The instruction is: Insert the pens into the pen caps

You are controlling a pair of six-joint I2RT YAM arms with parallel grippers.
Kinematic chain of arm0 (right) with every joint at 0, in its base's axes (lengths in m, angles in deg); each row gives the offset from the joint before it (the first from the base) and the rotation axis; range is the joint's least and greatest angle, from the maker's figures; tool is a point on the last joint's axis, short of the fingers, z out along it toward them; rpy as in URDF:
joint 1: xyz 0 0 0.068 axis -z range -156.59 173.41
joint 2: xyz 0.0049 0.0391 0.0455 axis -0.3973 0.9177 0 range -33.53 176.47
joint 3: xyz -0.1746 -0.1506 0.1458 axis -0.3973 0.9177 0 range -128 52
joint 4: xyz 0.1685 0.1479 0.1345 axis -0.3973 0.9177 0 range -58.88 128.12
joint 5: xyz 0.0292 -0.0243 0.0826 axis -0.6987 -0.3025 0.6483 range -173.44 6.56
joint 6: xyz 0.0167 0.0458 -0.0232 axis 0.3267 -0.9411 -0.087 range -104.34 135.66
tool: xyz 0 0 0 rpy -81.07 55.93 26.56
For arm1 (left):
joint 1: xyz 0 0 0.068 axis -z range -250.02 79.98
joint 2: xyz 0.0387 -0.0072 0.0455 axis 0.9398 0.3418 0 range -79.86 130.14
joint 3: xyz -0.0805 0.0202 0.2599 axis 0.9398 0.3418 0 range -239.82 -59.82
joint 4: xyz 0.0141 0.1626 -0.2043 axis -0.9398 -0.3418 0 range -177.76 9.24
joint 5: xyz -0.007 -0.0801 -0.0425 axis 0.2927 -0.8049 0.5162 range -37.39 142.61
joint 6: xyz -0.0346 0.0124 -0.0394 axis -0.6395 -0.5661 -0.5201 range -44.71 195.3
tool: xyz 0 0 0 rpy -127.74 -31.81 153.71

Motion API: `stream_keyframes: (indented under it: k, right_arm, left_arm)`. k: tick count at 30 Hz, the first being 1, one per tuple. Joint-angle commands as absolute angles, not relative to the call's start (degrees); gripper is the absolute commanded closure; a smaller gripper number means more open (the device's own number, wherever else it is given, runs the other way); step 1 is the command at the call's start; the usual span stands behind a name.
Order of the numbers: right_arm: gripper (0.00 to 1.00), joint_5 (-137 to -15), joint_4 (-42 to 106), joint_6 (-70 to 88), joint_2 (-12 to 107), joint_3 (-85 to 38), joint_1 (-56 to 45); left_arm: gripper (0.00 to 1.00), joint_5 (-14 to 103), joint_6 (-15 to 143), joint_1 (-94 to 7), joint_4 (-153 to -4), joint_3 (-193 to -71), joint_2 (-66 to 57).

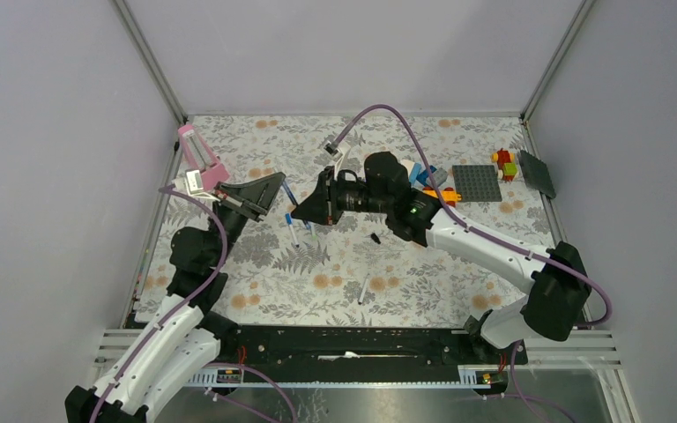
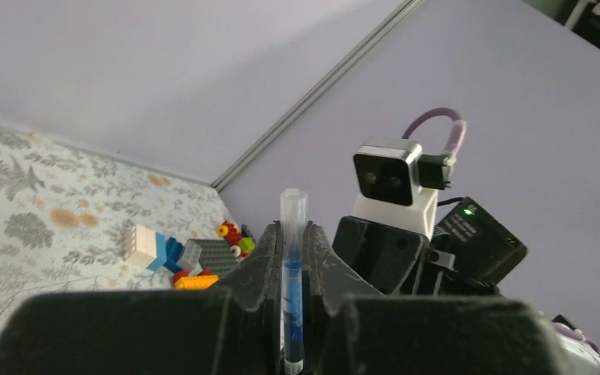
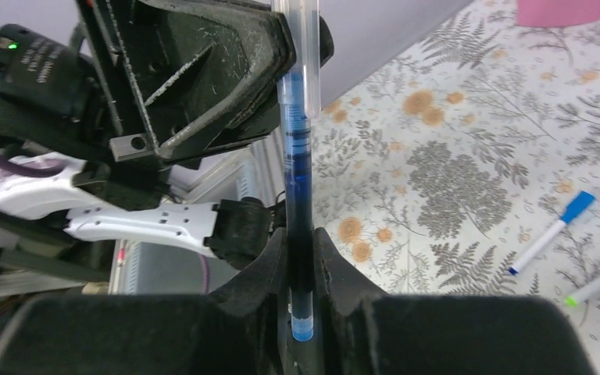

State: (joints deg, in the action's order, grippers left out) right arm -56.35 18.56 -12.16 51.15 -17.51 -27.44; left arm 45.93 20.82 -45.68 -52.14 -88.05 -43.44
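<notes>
Between both jaws, blue pen (image 3: 297, 180), lengthwise jaw to jaw

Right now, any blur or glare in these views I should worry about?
Left wrist: black left gripper blurred up close, clear-barrelled blue-ink pen and coloured toy bricks readable. Right wrist: same pen crisp, black right gripper base soft. Top external: flat even light, no glare, faint shadows on the floral tablecloth.

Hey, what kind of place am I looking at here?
Probably a robot lab test cell: plain grey walls on a metal frame enclose a floral-covered table, with the left arm and right arm bolted at its near edge.
</notes>
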Motion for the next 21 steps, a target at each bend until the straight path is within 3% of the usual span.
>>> stream_keyframes:
  k: [1, 5, 12, 21]
  right_arm:
    - [1.00, -55.32, -2.81, -17.03, 48.19, -20.24, -24.22]
    - [1.00, -59.71, 1.56, -14.77, 48.10, -21.35, -24.23]
    - [1.00, -78.01, 19.13, -6.56, 49.81, -28.52, -24.67]
    - [1.00, -101.72, 38.33, 1.48, 61.22, -43.48, -29.28]
  left_arm:
    - [1.00, 30.02, 19.77, -43.91, -52.44, -85.48, -43.56]
    - [1.00, 30.60, 19.84, -43.91, -53.83, -86.17, -42.60]
    - [1.00, 33.18, 19.75, -43.83, -61.08, -88.46, -38.46]
    - [1.00, 39.36, 15.57, -40.10, -67.84, -92.28, -28.32]
